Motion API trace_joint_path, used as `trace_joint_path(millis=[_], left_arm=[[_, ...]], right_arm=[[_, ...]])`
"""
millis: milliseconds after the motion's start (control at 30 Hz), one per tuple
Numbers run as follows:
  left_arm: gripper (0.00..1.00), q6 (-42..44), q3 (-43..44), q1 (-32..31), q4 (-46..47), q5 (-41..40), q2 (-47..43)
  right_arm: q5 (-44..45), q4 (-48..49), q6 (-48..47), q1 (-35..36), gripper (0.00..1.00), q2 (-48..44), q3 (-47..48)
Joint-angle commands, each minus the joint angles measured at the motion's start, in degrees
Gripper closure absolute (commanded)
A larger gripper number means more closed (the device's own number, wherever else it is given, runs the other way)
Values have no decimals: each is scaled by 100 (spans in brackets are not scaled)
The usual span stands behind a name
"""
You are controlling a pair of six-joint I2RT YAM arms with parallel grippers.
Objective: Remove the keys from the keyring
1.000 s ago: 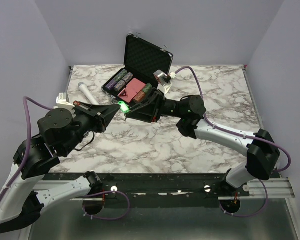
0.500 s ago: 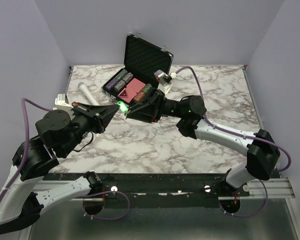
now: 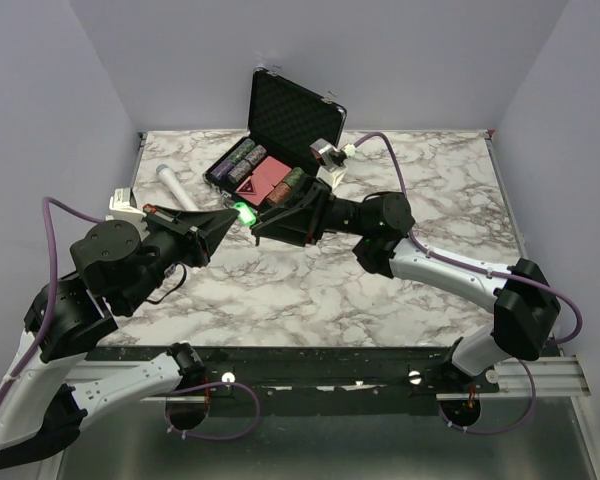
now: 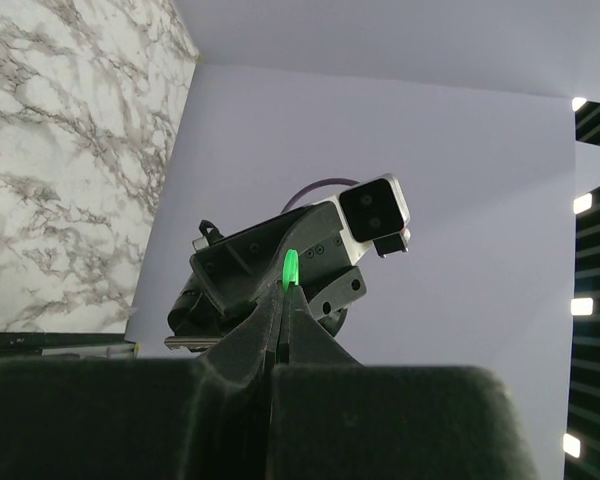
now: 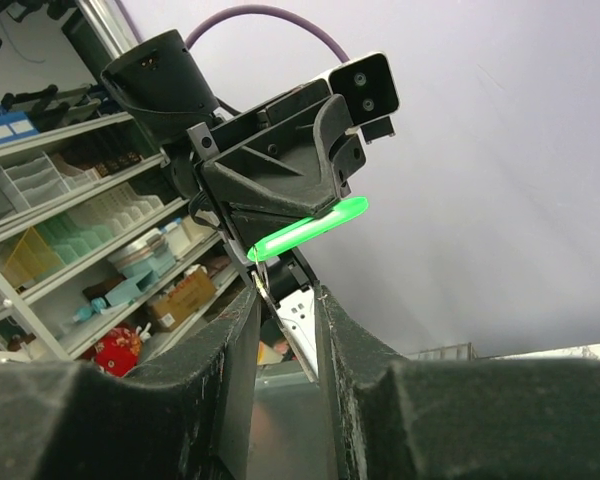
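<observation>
My left gripper (image 3: 234, 213) is shut on the bright green piece (image 3: 242, 212), held above the table in front of the chip case. In the left wrist view the green piece (image 4: 291, 268) sticks out of my closed tips (image 4: 288, 290). In the right wrist view the green piece (image 5: 310, 228) shows below the left gripper. A thin grey keyring (image 5: 264, 262) hangs from its end, with a flat metal key (image 5: 285, 330) dangling from it. My right gripper (image 5: 285, 292) is open a little, with the key hanging between its fingers; contact is unclear. The two grippers meet tip to tip (image 3: 254, 224).
An open black chip case (image 3: 280, 110) with poker chips stands at the back centre, just behind the grippers. A white cylindrical microphone (image 3: 176, 187) lies at the back left. The marble table (image 3: 430, 190) stretches to the right, with the right arm above it.
My right gripper has opened slightly more. The green piece stays in the left gripper at the same spot.
</observation>
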Motion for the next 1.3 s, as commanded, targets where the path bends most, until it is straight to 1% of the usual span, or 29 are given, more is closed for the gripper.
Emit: trace_joint_path(millis=[0, 100, 267, 400, 633, 833, 1267], left_arm=[[100, -46, -56, 23, 3, 38, -5], [100, -55, -73, 23, 2, 21, -31], [100, -73, -117, 23, 11, -6, -57], [100, -82, -135, 14, 20, -23, -57], [100, -90, -161, 23, 46, -23, -66], [100, -90, -153, 23, 64, -50, -49], [100, -82, -65, 23, 55, -59, -48]], right_arm=[[-110, 328, 82, 38, 65, -95, 101], [-110, 329, 91, 37, 65, -86, 110], [-119, 416, 187, 38, 60, -60, 101], [-128, 416, 188, 37, 59, -51, 110], [-119, 434, 214, 37, 65, -42, 84], [-145, 443, 240, 38, 62, -25, 13], [-224, 452, 293, 37, 63, 63, -48]])
